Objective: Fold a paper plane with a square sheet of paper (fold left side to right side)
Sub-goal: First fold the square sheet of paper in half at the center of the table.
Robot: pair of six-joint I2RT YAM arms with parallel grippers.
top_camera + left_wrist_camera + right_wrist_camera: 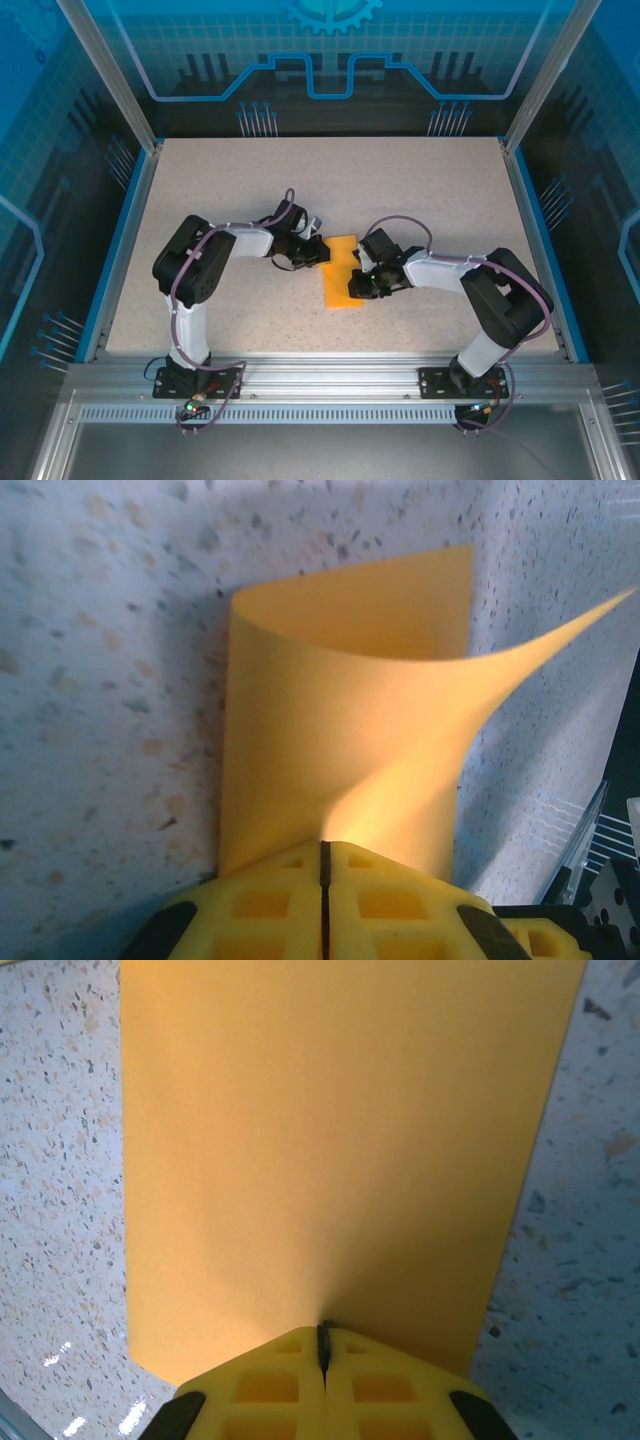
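The left hand [323, 848] is pinched tight on the square sheet of paper [340, 730], holding that edge up in a curl. The right hand [322, 1332] is clamped on the opposite edge, flat there. The sheet sits mid-bench [430, 190], between both hands.

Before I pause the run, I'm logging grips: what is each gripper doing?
Left gripper: closed, pinching the orange paper sheet, which curls upward.
Right gripper: closed on an edge of the same sheet.

We see bright, even light; square sheet of paper [340, 740] throws soft shadow on surface [100, 730]; wrist cams blurry up close.
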